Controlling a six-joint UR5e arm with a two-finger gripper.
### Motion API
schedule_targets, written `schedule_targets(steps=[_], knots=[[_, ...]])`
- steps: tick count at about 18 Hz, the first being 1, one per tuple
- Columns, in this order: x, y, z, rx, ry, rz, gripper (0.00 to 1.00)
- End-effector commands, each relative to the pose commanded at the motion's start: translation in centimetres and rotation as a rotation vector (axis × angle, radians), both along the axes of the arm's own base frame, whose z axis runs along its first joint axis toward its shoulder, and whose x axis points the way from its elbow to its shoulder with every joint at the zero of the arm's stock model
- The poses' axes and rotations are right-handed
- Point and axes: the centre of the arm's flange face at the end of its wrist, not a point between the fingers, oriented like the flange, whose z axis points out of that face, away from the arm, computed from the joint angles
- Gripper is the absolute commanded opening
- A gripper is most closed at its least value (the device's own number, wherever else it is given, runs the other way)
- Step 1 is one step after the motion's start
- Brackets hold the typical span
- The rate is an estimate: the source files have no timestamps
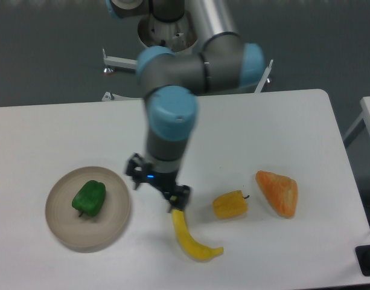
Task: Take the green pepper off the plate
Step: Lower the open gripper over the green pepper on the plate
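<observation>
The green pepper (89,198) lies on the round beige plate (63,226) at the front left of the white table. It rests near the plate's middle, stem towards the front. My gripper (158,183) points straight down over the table just right of the plate's rim, apart from the pepper. Its two black fingers (181,197) stand spread apart with nothing between them. The fingertips show, blurred, on either side of the wrist.
A yellow banana (189,238) lies just below the gripper, its top end close to the right finger. A yellow pepper (230,205) and an orange wedge-shaped item (279,193) lie to the right. The table's front edge is near the banana.
</observation>
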Motion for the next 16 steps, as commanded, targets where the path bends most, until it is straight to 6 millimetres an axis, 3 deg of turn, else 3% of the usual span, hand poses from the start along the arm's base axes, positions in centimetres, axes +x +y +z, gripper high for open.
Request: schedule_targets(steps=[3,7,16], knots=[[3.4,0.2,-1.7,-0.030,-0.017,0.058,1.00],[5.7,0.1,-3.2,-0.041,-0.018,0.037,1.00],[6.3,-0.2,-5.4,-0.025,-0.006,0.028,1.00]])
